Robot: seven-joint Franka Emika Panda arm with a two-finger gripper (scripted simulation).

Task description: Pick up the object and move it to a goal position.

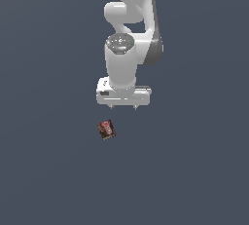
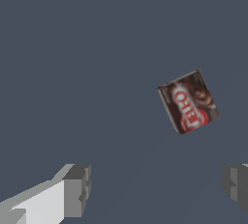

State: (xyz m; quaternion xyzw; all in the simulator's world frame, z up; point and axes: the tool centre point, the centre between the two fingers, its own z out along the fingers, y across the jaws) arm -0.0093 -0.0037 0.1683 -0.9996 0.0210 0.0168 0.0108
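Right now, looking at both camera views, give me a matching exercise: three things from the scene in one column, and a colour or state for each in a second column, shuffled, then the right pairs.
Column one:
1. the object
2. the gripper
3. the floor

Column two:
A. white, fingers apart, holding nothing
B. plain dark blue-grey
C. dark red-brown with a red-and-white label, lying apart from the fingers

In the wrist view the object lies beyond the gap between the fingertips.

Pairs: 1-C, 2-A, 3-B
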